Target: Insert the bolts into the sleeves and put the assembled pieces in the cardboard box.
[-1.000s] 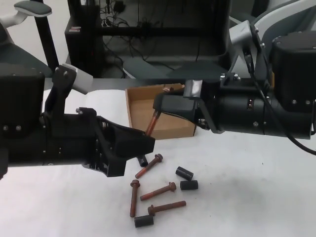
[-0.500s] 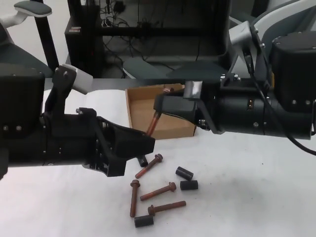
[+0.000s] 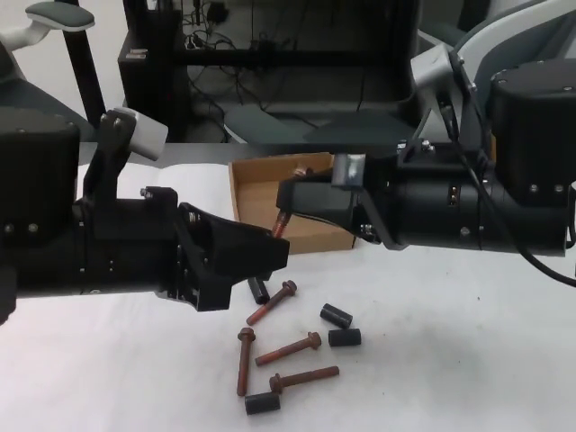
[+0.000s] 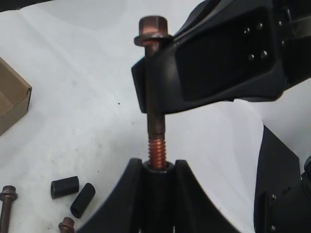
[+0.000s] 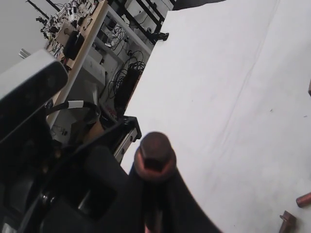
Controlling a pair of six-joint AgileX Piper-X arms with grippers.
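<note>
Noted flat white worktop (image 3: 468, 360) under both black arms. Found left tool (image 4: 159, 167) closed tight around a short black cylindrical sleeve (image 4: 159, 189), held clear of the worktop, just on the near side of the box, bore turned toward the other arm. Found right tool (image 3: 290, 200) clamped on the shaft of a long rust-brown flanged hex-head steel bolt (image 4: 156, 128), with the head standing proud behind the fingers. Saw the threaded end meeting the sleeve's mouth, tip just inside the bore, most of the thread bare between the two tools. Logged open brown cardboard box (image 3: 315, 238) on the far part of the worktop, directly behind the meeting tools; contents too obscured to make out. Counted four loose bolts (image 3: 288, 348) of the same rust-brown kind lying flat in a scattered group on the near side of the tools. Counted four loose sleeves (image 3: 336, 315), black, around that group: two just beside each other on the right, one near the farthest bolt's threaded end, one beside the nearest bolt's head.
</note>
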